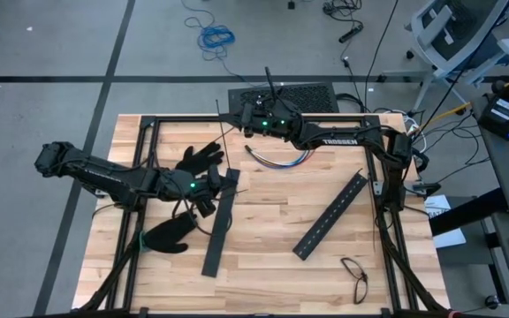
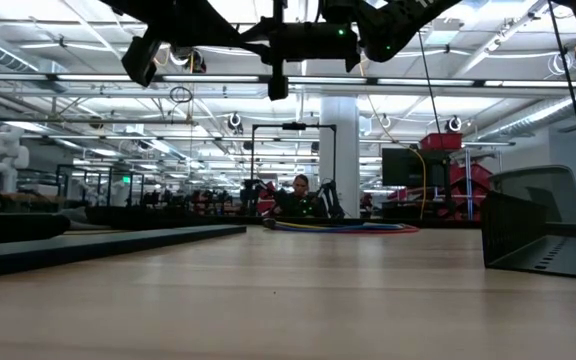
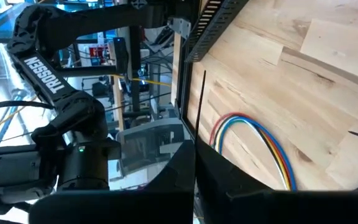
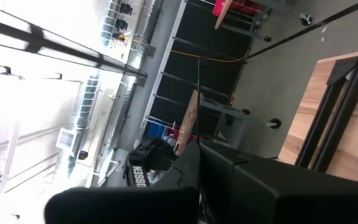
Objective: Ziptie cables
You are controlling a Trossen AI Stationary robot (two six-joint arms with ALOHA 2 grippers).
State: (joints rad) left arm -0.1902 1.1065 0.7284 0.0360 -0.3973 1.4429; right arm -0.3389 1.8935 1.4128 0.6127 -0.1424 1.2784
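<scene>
Both grippers pinching zipties, cables not yet tied.

Landmark: the cables point(image 1: 277, 160), a curved red-blue-white-yellow bundle lying flat on the table point(image 1: 272, 256) near its far edge, untouched. Nearest me, the left gripper point(image 1: 204, 200) hangs this side of the cables, beside the black gloves point(image 1: 200, 160) and a plain black bar point(image 1: 220, 221); fingers pressed shut on a thin dark ziptie point(image 3: 200, 106) whose free end points toward the bundle. Farther off, just beyond the cables, the right gripper point(image 1: 256, 124) is raised, clamped tight on a second strip point(image 4: 198, 81), as far as I can make out. To do this well, I'd judge: keep the pinch firm, bring the tip low and slide it under the bundle's middle, wires gathered together.
</scene>
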